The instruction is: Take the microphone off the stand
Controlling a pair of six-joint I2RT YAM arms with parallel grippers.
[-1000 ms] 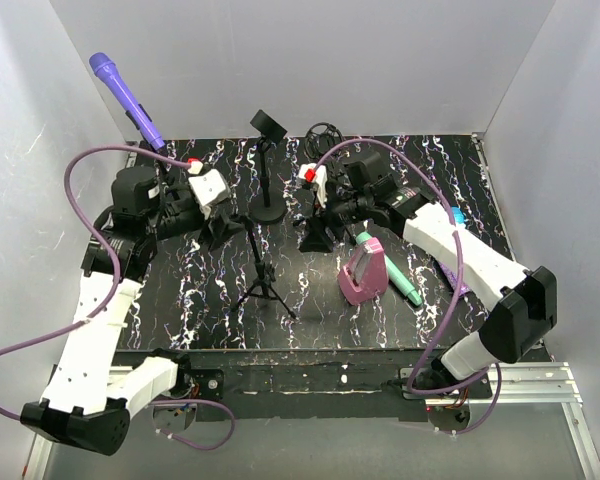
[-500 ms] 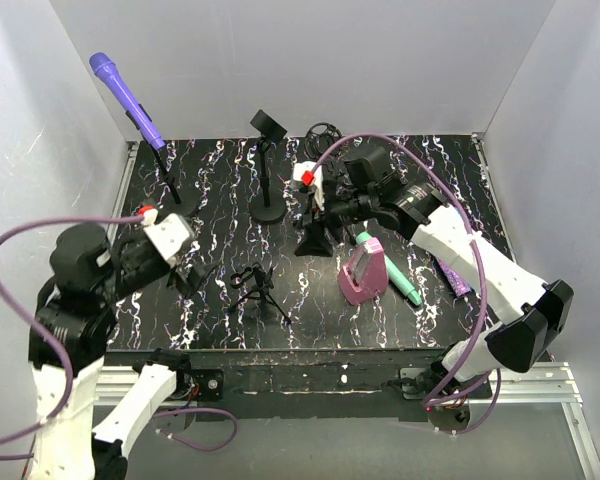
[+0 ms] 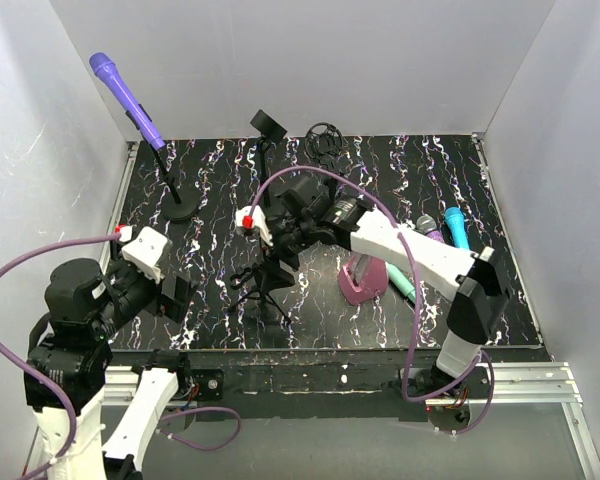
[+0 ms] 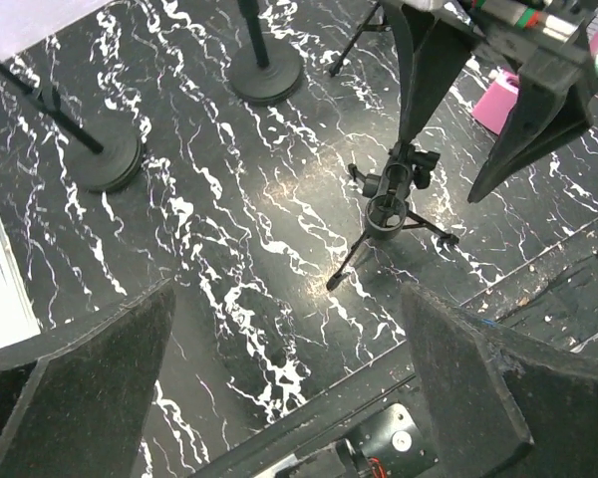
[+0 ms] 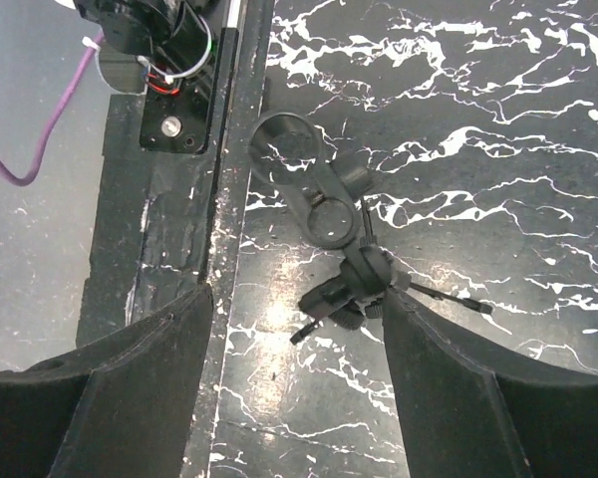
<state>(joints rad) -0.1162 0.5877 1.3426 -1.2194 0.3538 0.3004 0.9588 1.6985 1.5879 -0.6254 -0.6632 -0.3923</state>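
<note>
Right gripper (image 5: 297,329) shifted left over tripod (image 5: 347,267); microphone (image 3: 126,98) well apart.

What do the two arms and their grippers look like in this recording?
The left arm and right arm both have white shells with black joints. A purple cable loops along each. Each wrist carries a white block with a small red mark. The left gripper and right gripper have broad, black, wedge-shaped fingers.
</note>
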